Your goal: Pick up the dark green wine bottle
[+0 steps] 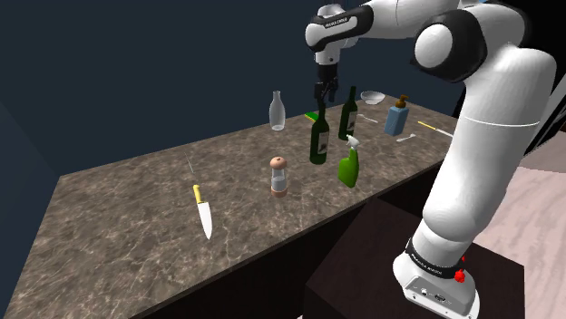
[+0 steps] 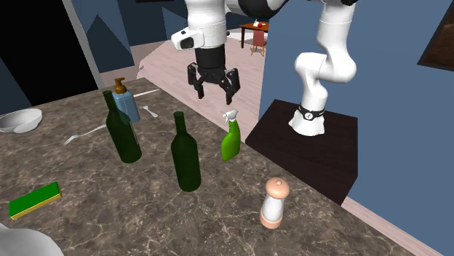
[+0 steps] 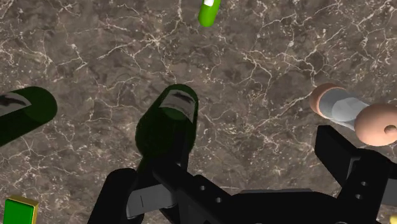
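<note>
Two dark green wine bottles stand upright on the marble counter. One bottle [image 1: 318, 138] [image 2: 185, 156] [image 3: 170, 122] is closer to the counter's front edge. The other bottle [image 1: 348, 115] [image 2: 124, 132] [image 3: 22, 114] stands behind it. My black gripper [image 1: 325, 96] [image 2: 214, 94] [image 3: 232, 184] hangs open in the air just above the nearer bottle's top and holds nothing. In the wrist view that bottle's neck rises close to one finger [image 3: 118, 197], while the other finger [image 3: 347, 159] stands far from it.
A green spray bottle [image 1: 348, 165] [image 2: 231, 140] and a pepper grinder [image 1: 279, 177] [image 2: 274, 204] stand near the front edge. Behind the wine bottles are a clear bottle [image 1: 277, 111], a blue soap dispenser [image 1: 396, 116], a bowl [image 2: 18, 120] and a green sponge [image 2: 34, 200]. A knife [image 1: 203, 213] lies apart from them.
</note>
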